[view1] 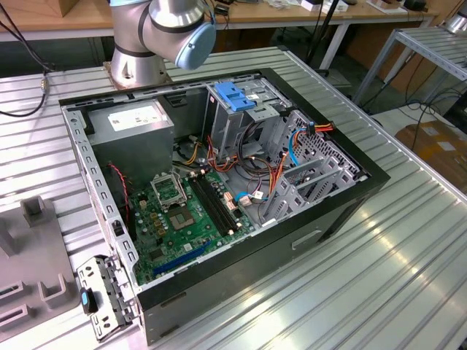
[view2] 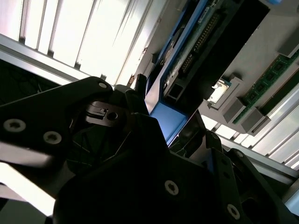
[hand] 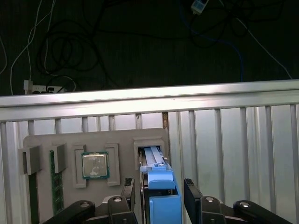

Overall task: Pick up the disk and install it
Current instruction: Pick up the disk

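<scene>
Fingers [hand: 129,198] stand apart astride the disk [hand: 161,186], a thin gap showing at each side, so nothing is pinched yet; the disk sits on edge in the end slot of the grey tray [hand: 65,140], beside the tray's chip [hand: 96,165], likely so its flat faces meet the grip.

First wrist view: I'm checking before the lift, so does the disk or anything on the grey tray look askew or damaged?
Nothing stands out. The disk stands straight in its slot of the grey tray, with the gripper around it; the processor chip lies flat in its recess.
</scene>
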You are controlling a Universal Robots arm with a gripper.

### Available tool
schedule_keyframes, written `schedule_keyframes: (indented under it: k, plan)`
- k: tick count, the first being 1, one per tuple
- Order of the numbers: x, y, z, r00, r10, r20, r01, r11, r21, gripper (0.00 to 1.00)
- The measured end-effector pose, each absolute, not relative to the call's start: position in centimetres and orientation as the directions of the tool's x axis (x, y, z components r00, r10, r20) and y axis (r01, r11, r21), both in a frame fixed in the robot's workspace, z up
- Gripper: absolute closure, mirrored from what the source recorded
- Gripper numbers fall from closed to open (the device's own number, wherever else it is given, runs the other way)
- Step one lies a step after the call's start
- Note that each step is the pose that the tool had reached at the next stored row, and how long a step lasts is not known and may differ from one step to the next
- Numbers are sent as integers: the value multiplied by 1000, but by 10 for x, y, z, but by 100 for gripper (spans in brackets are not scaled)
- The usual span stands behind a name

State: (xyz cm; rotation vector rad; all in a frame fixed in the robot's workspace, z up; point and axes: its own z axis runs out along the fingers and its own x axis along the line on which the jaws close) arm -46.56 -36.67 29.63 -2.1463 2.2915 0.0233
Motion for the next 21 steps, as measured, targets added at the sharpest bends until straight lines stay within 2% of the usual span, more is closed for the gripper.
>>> schedule_keyframes:
  k: [8, 10, 21]
  plan:
    - [-466, -367, 296, -65, -998, -11, -998, 65, 10, 47]
    - [-466, -367, 296, -65, -998, -11, -998, 65, 10, 61]
    - [-466, -367, 296, -65, -998, -11, -998, 65, 10, 63]
